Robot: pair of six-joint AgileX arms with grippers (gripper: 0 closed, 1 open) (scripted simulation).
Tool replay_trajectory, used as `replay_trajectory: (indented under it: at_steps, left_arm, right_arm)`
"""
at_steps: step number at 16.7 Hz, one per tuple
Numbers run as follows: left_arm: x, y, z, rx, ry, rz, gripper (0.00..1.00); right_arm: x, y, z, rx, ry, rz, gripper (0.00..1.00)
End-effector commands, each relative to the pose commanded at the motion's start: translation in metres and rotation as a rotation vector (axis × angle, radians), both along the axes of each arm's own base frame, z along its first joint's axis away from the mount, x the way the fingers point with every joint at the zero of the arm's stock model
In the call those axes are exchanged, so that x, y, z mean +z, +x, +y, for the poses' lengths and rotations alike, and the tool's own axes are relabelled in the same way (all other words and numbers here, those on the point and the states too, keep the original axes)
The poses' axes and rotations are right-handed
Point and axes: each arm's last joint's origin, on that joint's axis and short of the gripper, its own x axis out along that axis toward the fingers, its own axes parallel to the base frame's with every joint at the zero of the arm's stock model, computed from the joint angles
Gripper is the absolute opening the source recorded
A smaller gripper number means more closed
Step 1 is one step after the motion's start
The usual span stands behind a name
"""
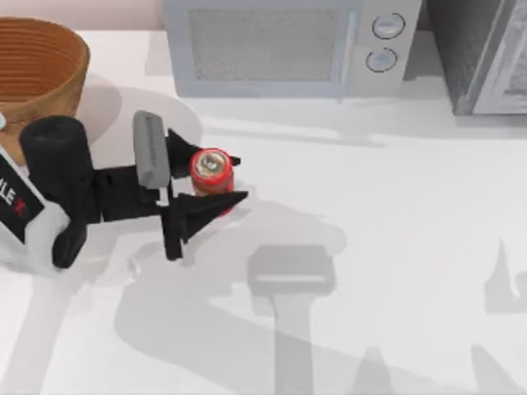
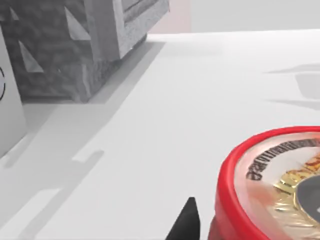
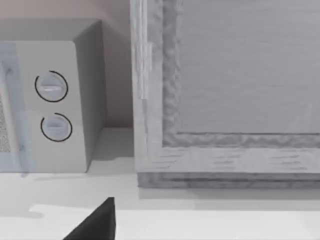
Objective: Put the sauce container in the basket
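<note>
The sauce container (image 1: 212,169), a small red jar with a pale round top, stands on the white table left of centre. My left gripper (image 1: 238,178) reaches in from the left, one black finger on each side of the jar, shut on it. In the left wrist view the jar's red-rimmed lid (image 2: 280,190) looms close, with one fingertip (image 2: 187,222) against its side. The basket (image 1: 78,51), wide, woven and brown, sits at the table's far left corner, behind the left arm. A dark fingertip (image 3: 97,222) of my right gripper faces the back of the table.
A grey microwave (image 1: 280,45) stands along the back edge at centre, its dials (image 3: 52,105) close in the right wrist view. A grey cabinet (image 1: 486,53) fills the back right corner. Open white tabletop (image 1: 395,247) stretches to the right of the jar.
</note>
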Motion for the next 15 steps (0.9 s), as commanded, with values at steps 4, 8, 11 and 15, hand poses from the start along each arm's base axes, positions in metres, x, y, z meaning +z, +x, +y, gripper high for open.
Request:
replay_trajectory:
  at_steps: [4, 8, 11, 15]
  left_arm:
    - [0.062, 0.049, 0.057, 0.109, -0.009, -0.039, 0.00]
    - [0.123, 0.072, 0.139, 0.258, -0.004, -0.030, 0.00]
    - [0.152, 0.070, 0.203, 0.380, -0.003, 0.016, 0.00]
    - [0.173, 0.056, 0.270, 0.516, -0.008, 0.072, 0.00]
  right_arm:
    - [0.000, 0.000, 0.000, 0.000, 0.000, 0.000, 1.00]
    - [0.000, 0.000, 0.000, 0.000, 0.000, 0.000, 1.00]
    - [0.000, 0.000, 0.000, 0.000, 0.000, 0.000, 1.00]
    - [0.000, 0.000, 0.000, 0.000, 0.000, 0.000, 1.00]
